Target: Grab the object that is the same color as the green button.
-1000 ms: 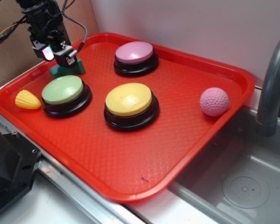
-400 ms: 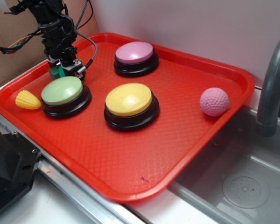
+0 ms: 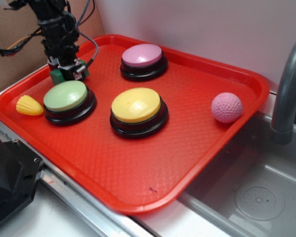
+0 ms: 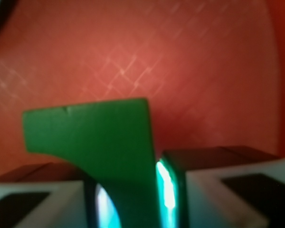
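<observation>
The object, a small dark green block with a curved notch, sits on the red tray at the back left, just behind the pale-green button. My gripper stands upright over it. In the wrist view the object fills the space between my gripper's two fingers, with a pad close against each side of its narrow part, so the gripper is shut on it. The block's base looks down on the tray floor.
A yellow button sits mid-tray and a pink-purple button at the back. A yellow corn toy lies left of the green button. A pink dimpled ball rests by the right rim. A sink and grey faucet are on the right.
The gripper came down from above the green block to straddle it, and its fingers have drawn in on the block. The buttons, corn and ball have not moved.
</observation>
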Available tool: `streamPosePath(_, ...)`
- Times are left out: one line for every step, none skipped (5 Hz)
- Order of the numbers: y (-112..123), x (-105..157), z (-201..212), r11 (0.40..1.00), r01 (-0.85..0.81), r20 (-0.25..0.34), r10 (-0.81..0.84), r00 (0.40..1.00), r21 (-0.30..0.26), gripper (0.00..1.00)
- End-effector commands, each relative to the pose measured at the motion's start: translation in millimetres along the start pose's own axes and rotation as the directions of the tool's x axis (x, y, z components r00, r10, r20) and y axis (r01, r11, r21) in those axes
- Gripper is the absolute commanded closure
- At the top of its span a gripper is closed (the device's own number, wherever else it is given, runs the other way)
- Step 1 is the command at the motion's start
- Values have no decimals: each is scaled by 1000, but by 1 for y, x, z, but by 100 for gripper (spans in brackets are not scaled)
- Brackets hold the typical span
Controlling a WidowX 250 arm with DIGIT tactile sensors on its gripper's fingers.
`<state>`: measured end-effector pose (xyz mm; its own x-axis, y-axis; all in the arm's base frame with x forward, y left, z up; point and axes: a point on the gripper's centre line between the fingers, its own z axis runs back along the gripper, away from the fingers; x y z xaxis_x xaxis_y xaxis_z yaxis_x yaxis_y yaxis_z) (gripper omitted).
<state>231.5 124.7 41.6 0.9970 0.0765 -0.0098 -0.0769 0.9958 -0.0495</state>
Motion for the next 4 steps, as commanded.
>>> streamPosePath(-11, 8, 91, 995, -57, 165, 43, 985, 85, 100)
streamPosePath(-52, 3, 114, 997, 3, 177, -17, 984, 78, 100)
streamPosePath(-80, -11, 139, 997, -17, 136, 8, 991, 69, 100)
streamPosePath(-87, -18, 145, 999, -26, 139, 20, 990, 39, 100)
